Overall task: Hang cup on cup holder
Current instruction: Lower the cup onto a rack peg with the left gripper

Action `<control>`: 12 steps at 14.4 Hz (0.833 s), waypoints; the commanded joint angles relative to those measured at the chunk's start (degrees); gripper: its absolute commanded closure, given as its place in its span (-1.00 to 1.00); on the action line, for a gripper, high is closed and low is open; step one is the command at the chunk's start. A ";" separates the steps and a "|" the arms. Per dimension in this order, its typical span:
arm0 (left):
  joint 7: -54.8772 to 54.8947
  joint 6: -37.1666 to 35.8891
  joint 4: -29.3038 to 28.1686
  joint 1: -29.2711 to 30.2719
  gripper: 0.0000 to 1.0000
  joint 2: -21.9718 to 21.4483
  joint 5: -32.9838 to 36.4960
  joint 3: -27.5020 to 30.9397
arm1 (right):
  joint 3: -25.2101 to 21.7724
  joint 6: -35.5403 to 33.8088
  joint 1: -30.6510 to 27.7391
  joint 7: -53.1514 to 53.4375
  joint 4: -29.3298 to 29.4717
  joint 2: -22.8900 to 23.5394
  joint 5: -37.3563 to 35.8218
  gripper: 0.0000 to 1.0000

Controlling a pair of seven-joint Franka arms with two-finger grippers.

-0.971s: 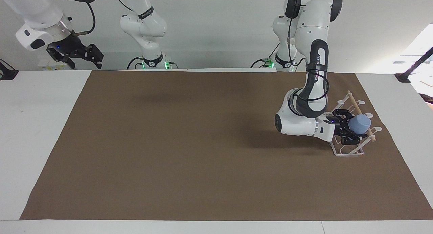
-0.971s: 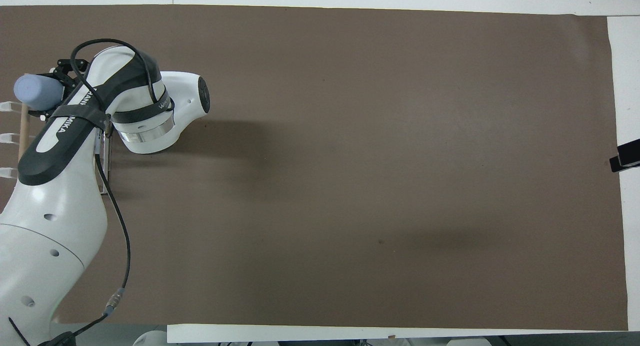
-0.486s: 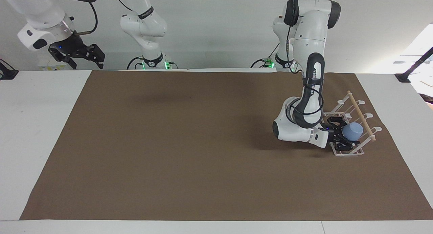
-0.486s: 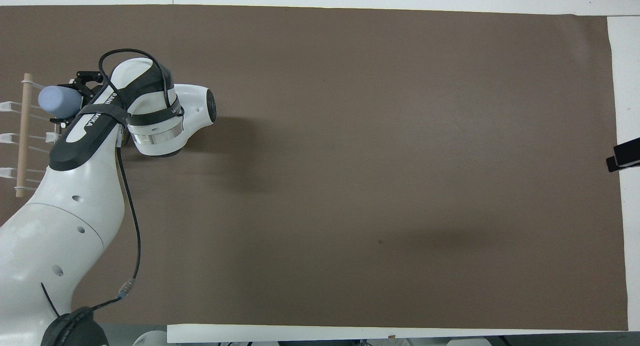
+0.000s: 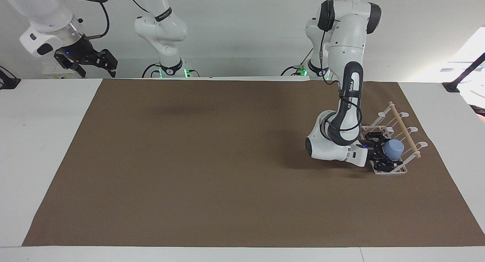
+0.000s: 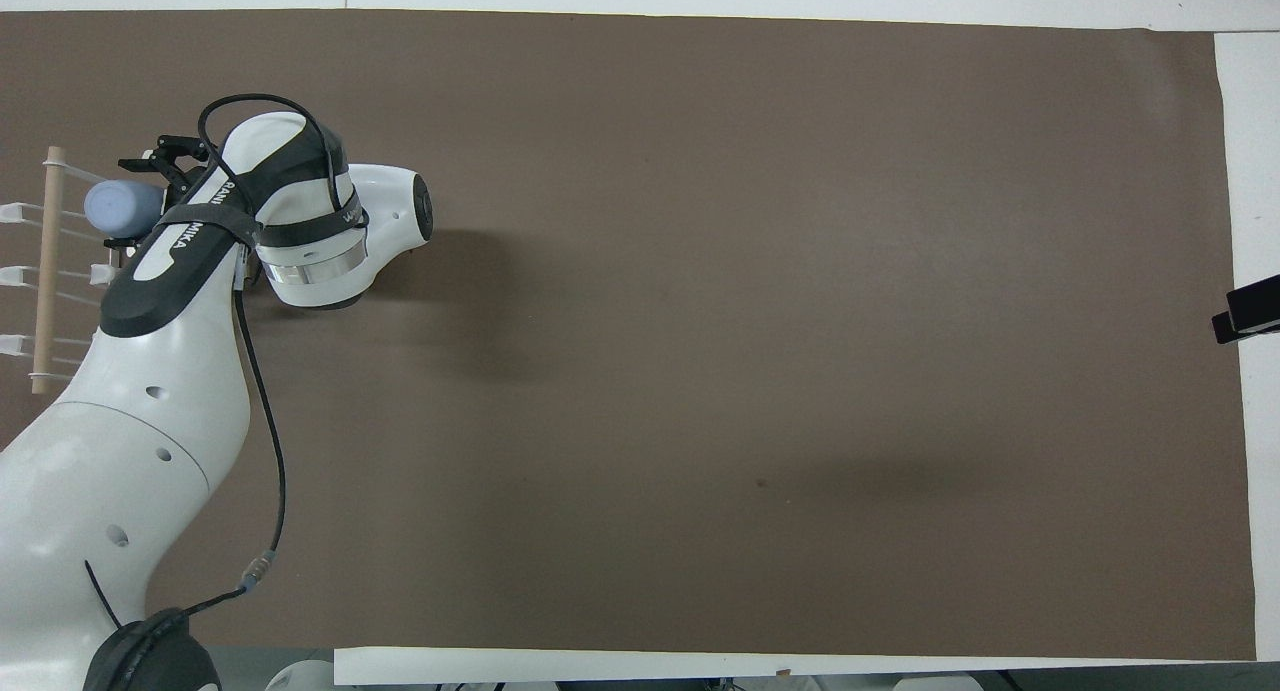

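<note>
The cup (image 5: pixel 394 148), a small matte light-blue tumbler with no handle, sat tilted on the cup holder (image 5: pixel 396 140), at the end of the rack farther from the robots, its closed base turned up and outward. That cup holder was a white wire rack with a rectangular base, slanted looped prongs and a pale wooden rod (image 5: pixel 404 130) running across its top; it stood on the brown paper-like mat (image 5: pixel 212 171) toward the left arm's end of the counter (image 5: pixel 45 114).

The left gripper (image 5: pixel 385 152), black and angular on a smooth white arm, lay low over the cup holder's base with the cup between its fingers. Its jaws looked spread, with the upper finger standing off the cup's wall, so the grip seemed let go, though I couldn't swear there was no touch at all on the lower side.

The right gripper (image 5: pixel 93 63) waited up in the air well away from the cup holder, over the bare white counter at the right arm's end, its jaws apart and holding nothing.
</note>
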 commanded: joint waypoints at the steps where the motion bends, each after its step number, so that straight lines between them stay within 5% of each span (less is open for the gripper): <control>1: -0.60 -0.03 0.39 0.54 -0.99 -0.44 0.34 -0.39 | 0.46 0.50 -0.35 -0.83 -1.02 -0.86 -0.94 -1.00; 6: 4.57 -4.42 7.85 0.28 -0.99 -2.36 1.22 -0.21 | 0.46 0.06 -0.44 -0.92 -0.84 -0.95 -0.41 -1.00; 12: 9.94 -4.08 8.39 1.93 -0.99 -8.25 2.46 -0.30 | 0.37 -0.03 -0.44 -0.92 -0.84 -0.95 -0.32 -1.00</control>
